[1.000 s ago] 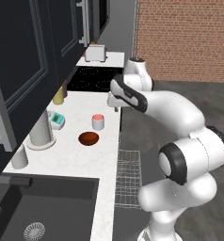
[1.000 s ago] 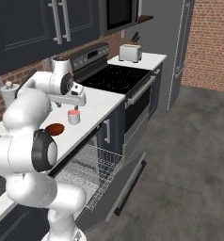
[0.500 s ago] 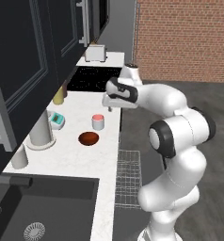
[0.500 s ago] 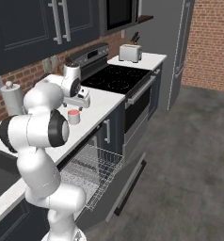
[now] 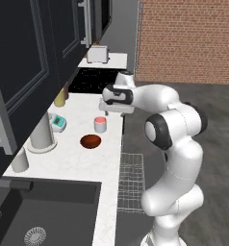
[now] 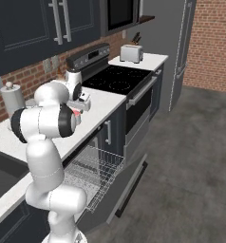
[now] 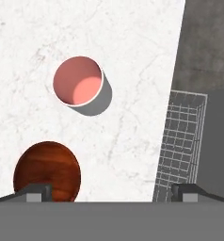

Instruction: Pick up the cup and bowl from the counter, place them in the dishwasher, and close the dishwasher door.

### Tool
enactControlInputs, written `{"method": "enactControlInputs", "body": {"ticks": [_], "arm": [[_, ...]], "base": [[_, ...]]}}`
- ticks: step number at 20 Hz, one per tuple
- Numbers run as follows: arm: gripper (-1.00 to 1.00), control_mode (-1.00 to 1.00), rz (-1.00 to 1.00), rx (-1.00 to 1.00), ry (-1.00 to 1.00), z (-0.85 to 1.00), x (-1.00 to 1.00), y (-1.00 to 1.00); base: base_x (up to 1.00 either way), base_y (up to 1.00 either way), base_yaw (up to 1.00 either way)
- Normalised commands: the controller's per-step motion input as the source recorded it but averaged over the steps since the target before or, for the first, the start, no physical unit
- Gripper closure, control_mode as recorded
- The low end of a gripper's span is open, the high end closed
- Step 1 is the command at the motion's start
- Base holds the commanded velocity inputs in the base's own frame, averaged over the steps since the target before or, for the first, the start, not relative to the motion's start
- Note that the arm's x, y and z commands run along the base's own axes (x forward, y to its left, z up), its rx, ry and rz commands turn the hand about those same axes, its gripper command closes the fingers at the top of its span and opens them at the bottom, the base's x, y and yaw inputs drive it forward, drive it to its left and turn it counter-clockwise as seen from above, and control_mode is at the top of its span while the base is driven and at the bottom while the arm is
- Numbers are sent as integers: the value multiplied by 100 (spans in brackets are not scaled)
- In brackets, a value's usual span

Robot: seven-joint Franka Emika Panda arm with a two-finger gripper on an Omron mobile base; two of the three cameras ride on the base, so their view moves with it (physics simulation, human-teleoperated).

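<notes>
Nothing loaded yet: small white cup w/ pink inside (image 7: 78, 81) and glossy red-brown bowl (image 7: 47, 171) sit below the released jaws of the gripper (image 7: 110, 190), wire-rack dishwasher (image 6: 93, 168) open.

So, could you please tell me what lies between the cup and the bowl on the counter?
Nothing: in the hand view, bare white counter separates the cup from the bowl. They stand apart, not touching.

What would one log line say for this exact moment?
phase: reaching | gripper: open, above counter | cup: upright, untouched | bowl: on counter | dishwasher: open, rack out
</notes>
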Motion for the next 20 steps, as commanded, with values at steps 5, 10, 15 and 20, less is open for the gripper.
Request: {"method": "enactControlInputs", "body": {"ticks": [5, 10, 15, 20], "arm": [[-100, -100, -6, 0, 0, -22, 34, 0], [-100, -100, -6, 0, 0, -29, 32, 9], [-100, -100, -4, 0, 0, -31, 31, 17], [-100, -100, -2, 0, 0, -24, 37, 15]], "base": [[0, 0, 0], [0, 0, 0], [0, 0, 0], [0, 0, 0]]}}
